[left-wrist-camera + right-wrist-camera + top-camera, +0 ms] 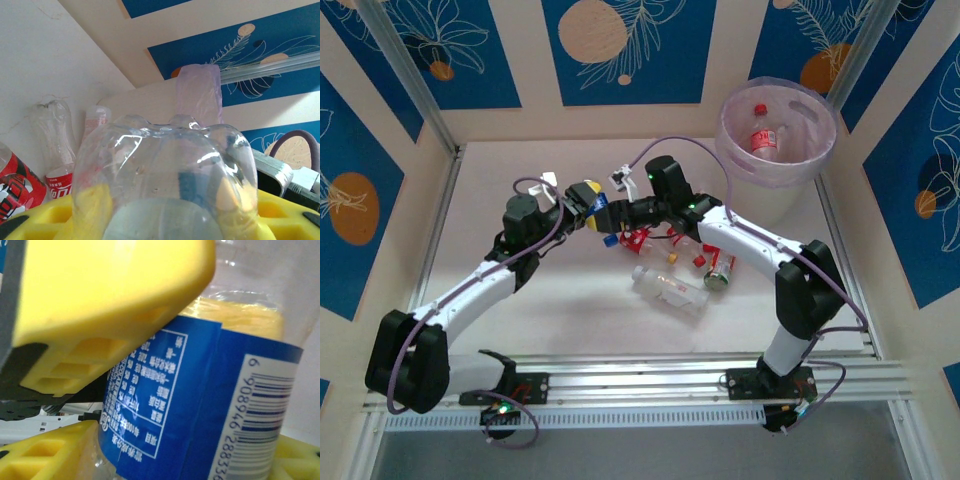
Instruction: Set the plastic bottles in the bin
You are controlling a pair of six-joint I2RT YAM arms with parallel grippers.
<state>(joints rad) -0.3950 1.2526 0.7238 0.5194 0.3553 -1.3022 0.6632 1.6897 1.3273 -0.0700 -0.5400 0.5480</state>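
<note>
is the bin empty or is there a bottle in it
Not empty: one red-capped, red-labelled bottle sits inside the bin, seen from above.

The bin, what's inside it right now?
Inside the bin, one red-labelled bottle with a red cap shows. The cloudy near wall covers the floor, so anything lying lower cannot be told.

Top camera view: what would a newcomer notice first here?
Both grippers meet mid-table at one blue-labelled bottle: the left gripper is shut on it, and the right gripper straddles it. Other bottles lie scattered just nearer, and one red-labelled bottle sits in the bin at far right.
</note>
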